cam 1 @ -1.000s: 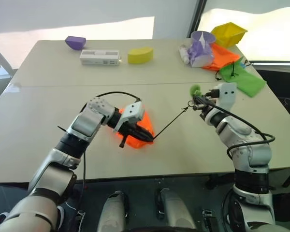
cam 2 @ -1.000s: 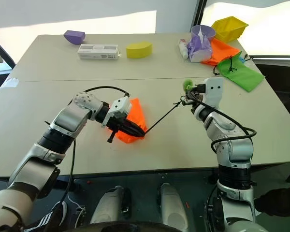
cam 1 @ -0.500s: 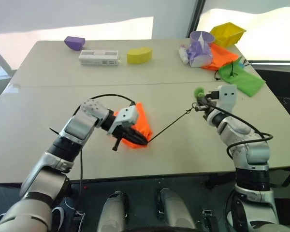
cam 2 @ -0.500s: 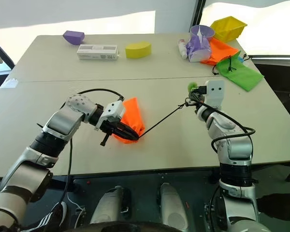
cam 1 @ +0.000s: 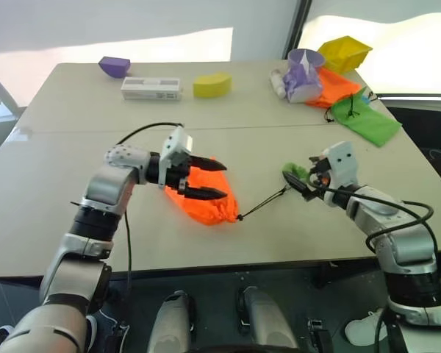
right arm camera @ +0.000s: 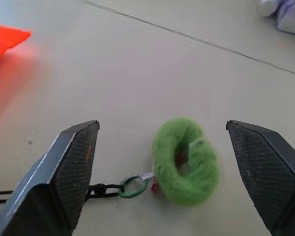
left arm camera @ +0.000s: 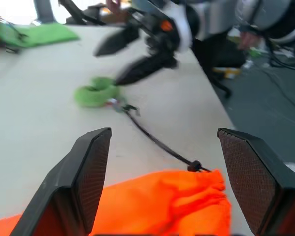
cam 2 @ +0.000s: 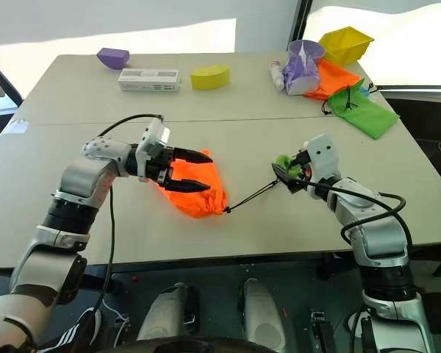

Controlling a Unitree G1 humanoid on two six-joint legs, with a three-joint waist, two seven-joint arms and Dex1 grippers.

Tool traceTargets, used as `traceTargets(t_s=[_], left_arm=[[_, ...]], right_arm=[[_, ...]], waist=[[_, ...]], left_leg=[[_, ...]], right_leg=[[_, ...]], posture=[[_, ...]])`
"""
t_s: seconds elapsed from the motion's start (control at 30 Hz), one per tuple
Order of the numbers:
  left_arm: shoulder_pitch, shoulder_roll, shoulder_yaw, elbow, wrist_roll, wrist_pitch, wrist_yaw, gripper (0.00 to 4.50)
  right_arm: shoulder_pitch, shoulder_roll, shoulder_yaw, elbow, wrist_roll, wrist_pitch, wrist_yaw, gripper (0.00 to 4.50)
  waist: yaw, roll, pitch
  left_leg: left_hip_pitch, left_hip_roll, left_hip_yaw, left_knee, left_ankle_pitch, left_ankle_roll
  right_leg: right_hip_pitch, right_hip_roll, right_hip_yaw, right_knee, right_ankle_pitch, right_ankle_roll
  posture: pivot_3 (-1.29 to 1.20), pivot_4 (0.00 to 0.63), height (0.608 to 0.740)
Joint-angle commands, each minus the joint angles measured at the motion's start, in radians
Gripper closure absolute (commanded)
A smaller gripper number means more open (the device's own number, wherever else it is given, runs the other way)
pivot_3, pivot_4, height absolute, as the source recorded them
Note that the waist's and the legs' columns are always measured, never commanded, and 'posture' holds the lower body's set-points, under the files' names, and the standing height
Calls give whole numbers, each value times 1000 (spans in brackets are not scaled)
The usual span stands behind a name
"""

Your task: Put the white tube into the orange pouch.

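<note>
The left end effector (cam 1: 206,180) and right end effector (right arm camera: 169,167) are both spread, empty, with the orange pouch (cam 1: 206,202) lying on the worktop (cam 1: 279,140).

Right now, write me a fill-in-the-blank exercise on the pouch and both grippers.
1. The orange pouch lies on the ____.
2. Its black cord ends in a fuzzy ____ ball.
3. The left gripper has its fingers ____ over the pouch.
4. The right gripper is open with the ball lying ____ its fingers.

Missing words: table; green; open; between
</note>
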Motion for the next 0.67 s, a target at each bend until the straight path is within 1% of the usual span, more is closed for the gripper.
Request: traceTargets(t_s=[0.03, 0.07, 0.13, 0.2, 0.3, 0.33, 0.4, 0.47, 0.53, 0.6, 0.67], left_arm=[[34, 5, 101, -30, -17, -34, 126, 716], [59, 19, 126, -37, -17, -21, 163, 716], [114, 34, 165, -54, 13, -53, 248, 716], [172, 21, 217, -75, 59, -110, 393, 716], [317, 55, 290, -152, 71, -77, 501, 716], [365, 70, 307, -181, 56, -59, 499, 716], [440, 96, 332, -236, -18, 23, 468, 716], [488, 98, 363, -266, -65, 36, 462, 716], [509, 95, 371, -280, -73, 26, 479, 716], [560, 99, 382, -267, -37, -11, 511, 716], [604, 110, 394, -252, -37, -47, 495, 716]], right_arm=[[3, -28, -34, -79, 32, -83, 82, 25], [18, -32, -41, -94, 54, -91, 115, 25], [60, -51, -43, -128, 72, -128, 182, 25], [115, -66, -54, -162, 112, -143, 246, 25], [178, -84, -88, -163, 125, -175, 289, 25], [190, -93, -97, -148, 113, -187, 295, 25], [205, -109, -112, -121, 114, -185, 309, 25], [209, -118, -112, -110, 105, -200, 317, 25], [209, -122, -115, -96, 99, -215, 322, 25], [195, -119, -119, -88, 116, -202, 325, 25], [188, -119, -111, -75, 107, -212, 331, 25]], waist=[[2, 0, 0], [3, 0, 0], [4, 0, 0], [5, 0, 0], [5, 0, 0], [2, 0, 0], [3, 0, 0], [6, 0, 0], [11, 0, 0], [10, 0, 0], [7, 0, 0]], left_leg=[[0, 0, 0, 0, 0, 0], [0, 0, -1, 0, 0, 0], [0, 0, -1, 0, 0, 0], [0, 1, -2, 0, 0, 0], [0, 1, -1, 0, 0, 0], [1, 2, 0, 0, 0, 0], [1, 2, 1, 0, 0, 0], [1, 2, 1, 1, 0, -1], [1, 2, 1, 1, -1, -1], [1, 2, 0, 0, -1, -2], [2, 2, 0, 0, -2, -3]], right_leg=[[0, 0, 0, 0, 0, 0], [0, 0, 0, 0, 0, 0], [0, 1, -1, 1, 0, 0], [1, 1, -1, 0, 0, 0], [2, -1, -1, 0, 0, 0], [2, -2, -1, 0, 0, 0], [2, -3, -1, -1, 0, 0], [1, -4, -1, -1, 1, -1], [2, -6, -2, -1, 1, -1], [2, -6, -3, -2, 0, -1], [2, -6, -3, -3, 1, -1]], posture=[[0, 150, 740], [0, 150, 740], [0, 150, 740], [0, 150, 740], [0, 150, 740], [0, 150, 740], [0, 150, 740], [0, 150, 740], [0, 150, 740], [0, 150, 740], [0, 150, 740]])
